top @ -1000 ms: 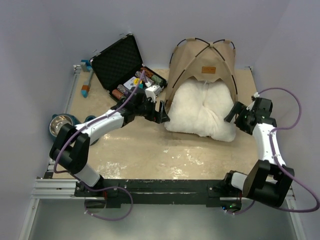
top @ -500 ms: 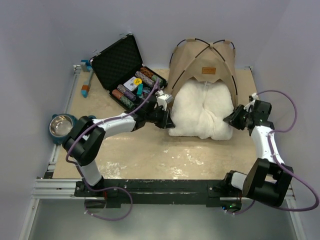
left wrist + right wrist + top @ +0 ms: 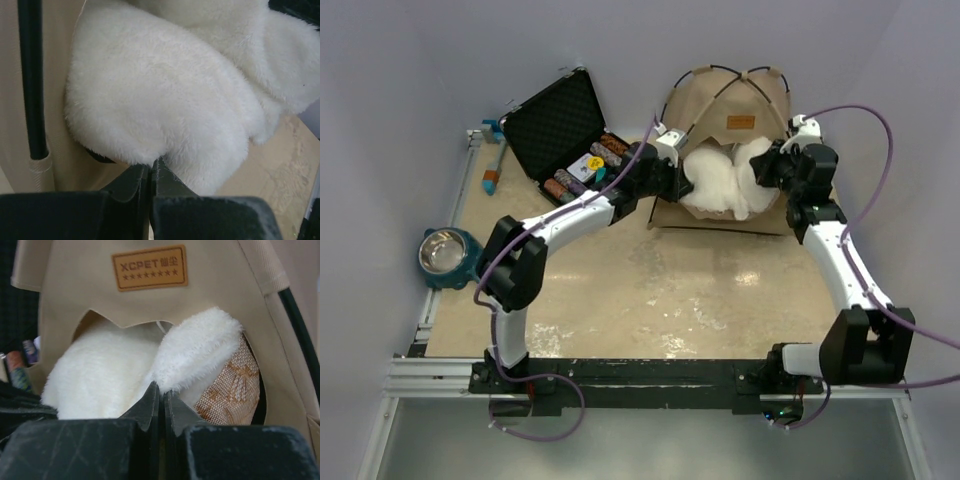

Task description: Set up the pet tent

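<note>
Soft, even light up top, barely a shadow; wrist views blur dark at the bottom, pillow (image 3: 160, 90) crisp.

The pet tent (image 3: 760, 100) stands upright, a tan canvas dome held in shape by thin dark poles (image 3: 715, 95) that cross at its top. Its arched opening faces both grippers, with the left gripper (image 3: 676, 182) at the opening's left edge and the right gripper (image 3: 762, 172) at its right edge. A tan XCPET label (image 3: 150, 267) sits over the opening, above the right gripper.
</note>
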Robot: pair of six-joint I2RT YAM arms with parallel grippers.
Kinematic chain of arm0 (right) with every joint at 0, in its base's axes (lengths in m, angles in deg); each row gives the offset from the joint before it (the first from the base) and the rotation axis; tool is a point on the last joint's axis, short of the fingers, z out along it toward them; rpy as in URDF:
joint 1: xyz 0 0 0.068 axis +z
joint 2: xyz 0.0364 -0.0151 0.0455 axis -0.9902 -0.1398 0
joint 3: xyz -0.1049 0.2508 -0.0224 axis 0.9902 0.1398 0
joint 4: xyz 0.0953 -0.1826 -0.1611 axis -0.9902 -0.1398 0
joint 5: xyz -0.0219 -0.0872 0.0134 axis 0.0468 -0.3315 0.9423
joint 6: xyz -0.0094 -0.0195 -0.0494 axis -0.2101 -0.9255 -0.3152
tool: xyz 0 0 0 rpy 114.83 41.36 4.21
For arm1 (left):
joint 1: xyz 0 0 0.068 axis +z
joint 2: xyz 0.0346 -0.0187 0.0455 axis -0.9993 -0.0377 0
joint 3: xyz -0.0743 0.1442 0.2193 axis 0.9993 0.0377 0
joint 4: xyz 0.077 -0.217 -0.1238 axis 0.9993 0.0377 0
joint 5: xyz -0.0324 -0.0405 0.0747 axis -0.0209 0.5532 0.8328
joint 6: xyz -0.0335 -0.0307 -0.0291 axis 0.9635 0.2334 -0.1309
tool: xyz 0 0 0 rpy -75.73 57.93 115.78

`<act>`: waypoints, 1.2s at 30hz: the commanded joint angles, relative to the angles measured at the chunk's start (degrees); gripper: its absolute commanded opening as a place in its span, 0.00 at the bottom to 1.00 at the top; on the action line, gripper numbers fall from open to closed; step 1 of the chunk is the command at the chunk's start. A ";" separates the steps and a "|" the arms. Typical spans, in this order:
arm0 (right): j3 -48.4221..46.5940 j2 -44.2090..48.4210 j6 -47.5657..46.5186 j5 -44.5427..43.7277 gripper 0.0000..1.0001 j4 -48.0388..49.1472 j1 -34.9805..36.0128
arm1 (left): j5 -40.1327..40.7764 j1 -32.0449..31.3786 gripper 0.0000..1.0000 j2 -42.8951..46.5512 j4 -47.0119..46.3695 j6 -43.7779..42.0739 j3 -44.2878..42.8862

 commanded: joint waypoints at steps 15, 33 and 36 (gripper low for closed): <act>10.30 -13.57 -22.73 -26.63 0.00 43.97 10.88 | 16.68 -2.63 0.00 -18.20 -11.87 -10.37 -14.69; 6.08 -11.74 -28.11 -24.64 0.78 29.42 12.47 | 5.98 -1.14 0.78 6.37 -13.99 -14.33 7.60; 6.17 -10.59 -28.72 -23.14 0.78 26.78 12.39 | 4.47 -1.05 0.80 9.73 -10.75 -14.24 10.51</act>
